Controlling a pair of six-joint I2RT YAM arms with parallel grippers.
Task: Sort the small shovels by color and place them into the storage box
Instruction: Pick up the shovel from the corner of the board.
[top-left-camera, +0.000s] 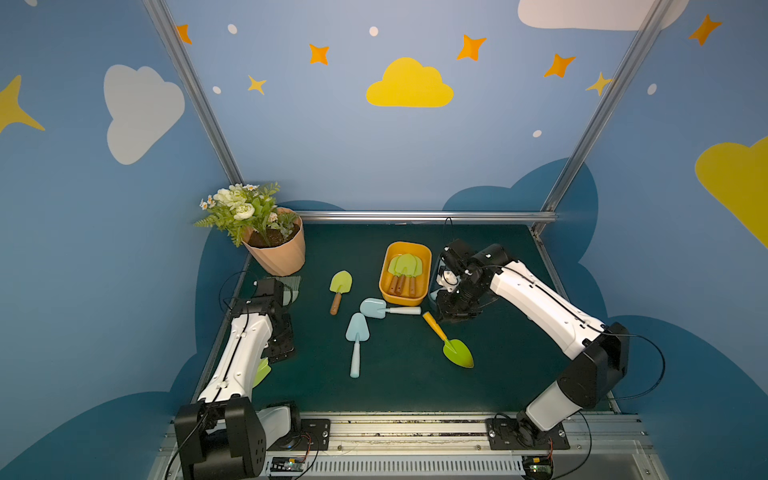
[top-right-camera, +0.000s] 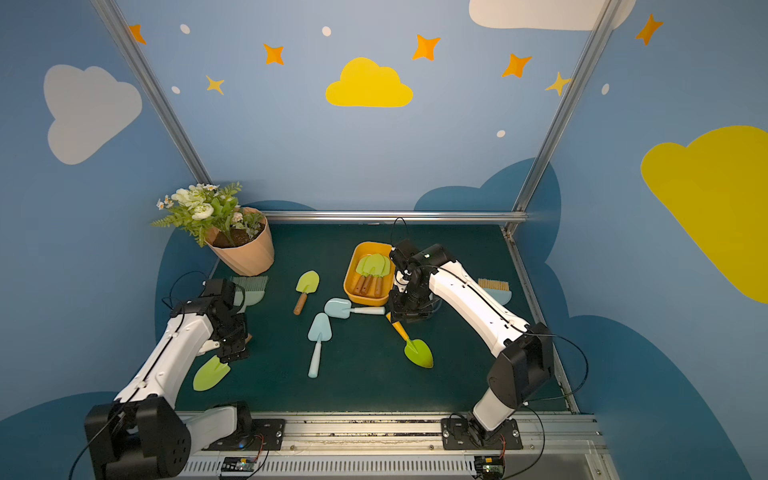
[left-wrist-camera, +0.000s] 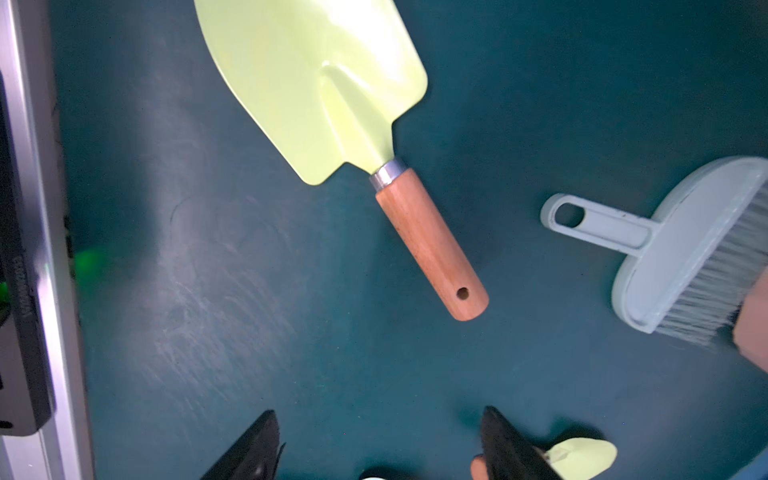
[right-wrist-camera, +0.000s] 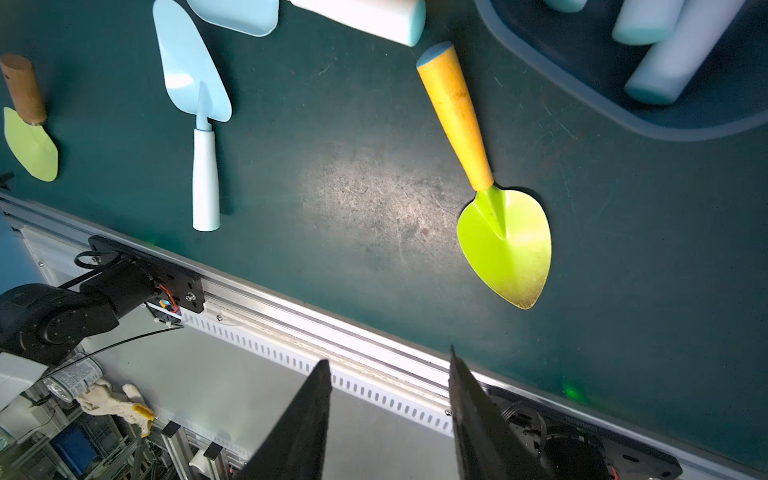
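Lime-green, wooden-handled shovel (top-right-camera: 210, 374) lies at eight o'clock on the dark green mat (top-left-camera: 498, 374) under the left gripper (left-wrist-camera: 378, 411), spread, empty; right gripper (right-wrist-camera: 388, 355), likewise spread, at four o'clock of the orange plastic box (top-left-camera: 401, 300).

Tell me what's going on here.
Two arms are sorting toy shovels. Green shovels lie in the orange box, blue ones in the dark blue box. Both grippers are open and empty: left gripper above a brown-handled green shovel, right gripper near the yellow-handled shovel. Two light-blue shovels and another green shovel lie loose.

Robot lab booth: cartoon-sky walls (top-left-camera: 332, 145), aluminium framing (top-left-camera: 424, 216)
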